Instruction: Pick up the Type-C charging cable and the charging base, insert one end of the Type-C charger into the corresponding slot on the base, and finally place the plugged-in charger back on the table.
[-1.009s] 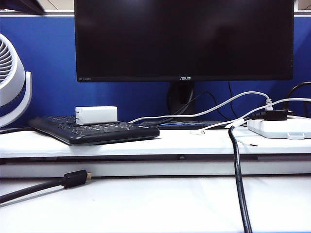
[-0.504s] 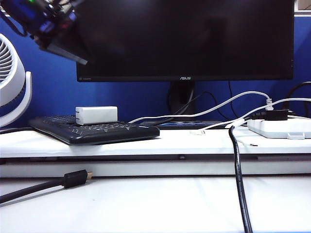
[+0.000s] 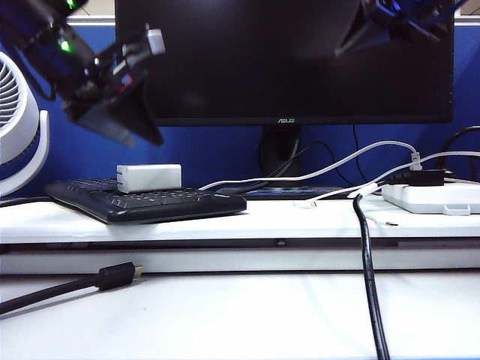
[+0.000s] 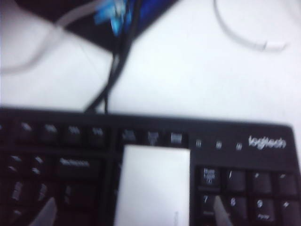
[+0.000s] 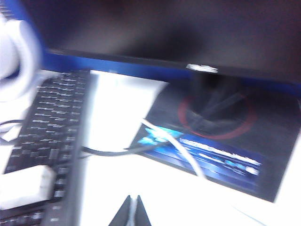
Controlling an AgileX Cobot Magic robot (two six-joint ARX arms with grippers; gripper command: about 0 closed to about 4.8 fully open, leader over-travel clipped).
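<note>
The charging base (image 3: 148,178), a small white brick, lies on the black keyboard (image 3: 150,201) on the raised shelf of the table (image 3: 247,315). My left gripper (image 3: 139,105) hangs above it at the upper left. In the left wrist view the left gripper (image 4: 133,214) is open, with the base (image 4: 153,183) between its fingertips (image 4: 44,212) and no contact visible. The thin white Type-C charging cable (image 3: 337,193) lies on the shelf to the right; its plug end (image 4: 275,45) rests on the white surface. My right gripper (image 3: 356,37), high in front of the monitor, is shut (image 5: 133,202) and empty.
A black monitor (image 3: 285,60) stands behind the shelf and a white fan (image 3: 19,120) at the far left. A white power strip (image 3: 431,199) sits at the right with cords plugged in. A gold-tipped black cable (image 3: 112,276) and a thick black cable (image 3: 369,285) lie on the lower table.
Both arms have come into the exterior view. The left one swung down from the top left towards the keyboard and opened its jaws. The right one appeared at the top right.
</note>
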